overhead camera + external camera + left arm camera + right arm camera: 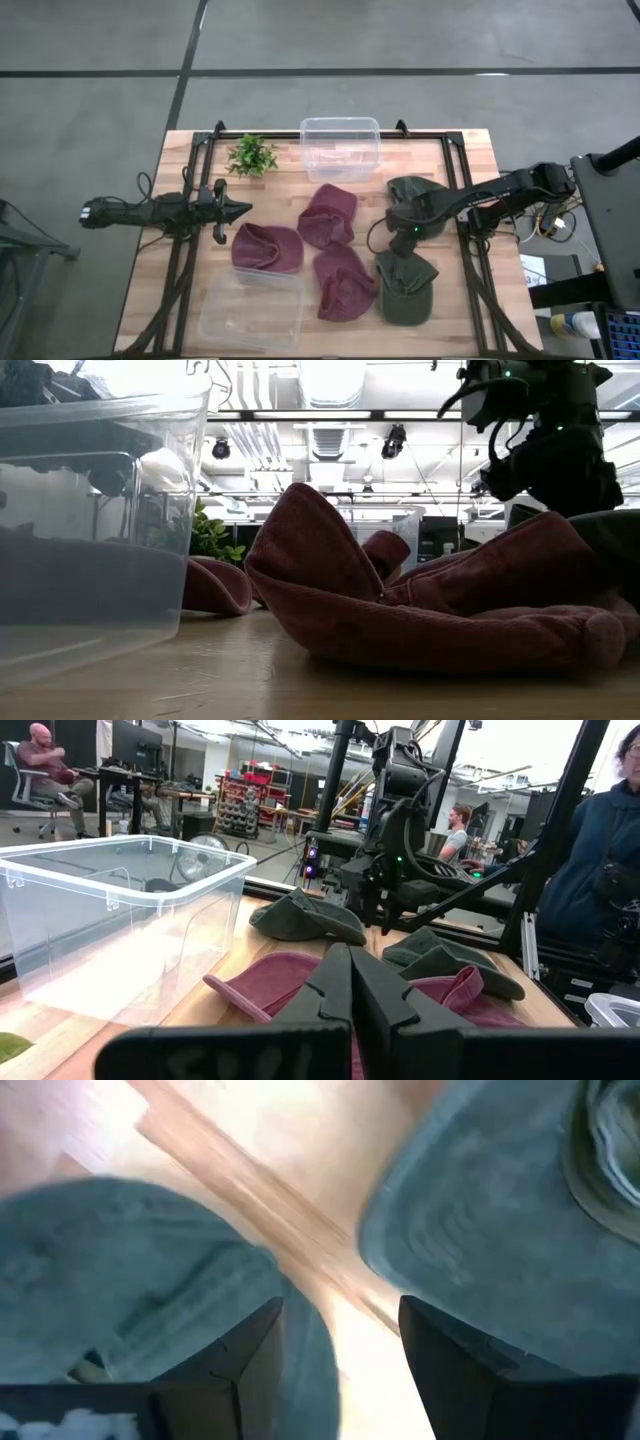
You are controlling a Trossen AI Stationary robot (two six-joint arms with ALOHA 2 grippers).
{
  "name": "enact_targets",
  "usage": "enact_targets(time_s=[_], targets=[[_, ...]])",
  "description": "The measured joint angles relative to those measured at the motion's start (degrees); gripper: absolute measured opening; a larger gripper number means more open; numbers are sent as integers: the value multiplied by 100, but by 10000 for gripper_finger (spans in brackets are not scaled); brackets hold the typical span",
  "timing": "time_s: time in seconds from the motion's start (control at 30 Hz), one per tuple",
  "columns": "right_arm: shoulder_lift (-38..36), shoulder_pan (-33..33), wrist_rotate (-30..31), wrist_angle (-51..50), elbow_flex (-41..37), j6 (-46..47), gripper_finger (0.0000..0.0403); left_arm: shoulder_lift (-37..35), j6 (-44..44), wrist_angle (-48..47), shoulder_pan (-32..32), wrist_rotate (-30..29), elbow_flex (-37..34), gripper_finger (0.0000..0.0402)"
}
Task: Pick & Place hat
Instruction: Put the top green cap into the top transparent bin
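Nearest us on the tabletop (470, 160), the front clear bin (250, 312) holds no hat that we can see, so by our reckoning nothing is placed yet. Just behind it lie three maroon hats (268, 247), (345, 285), (328, 215) and a green hat (405, 287) at the front right. The right gripper (396, 222) hangs between that one and the second green hat (418, 190), jaws apart with nothing in them; we judge a pick is about to start. The left gripper (238, 209) waits at the left side, jaws together. Farther back, the rear clear bin (340, 148) looks empty too, beside a small green plant (251, 155). All five hats are left to move. No writing we can read.
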Motion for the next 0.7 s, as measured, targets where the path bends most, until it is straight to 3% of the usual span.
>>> enact_targets(time_s=[0.23,0.43,0.53,0.7], targets=[[410,30,685,147,0,306,192,0,0,-1,0,0,0,0],[864,30,829,153,1,233,175,0,2,-1,1,0,0,0],[1010,34,795,156,2,87,133,0,-1,2,1,0,0,0],[879,45,722,13,106,-65,27,0,-1,19,0,0,0,0]])
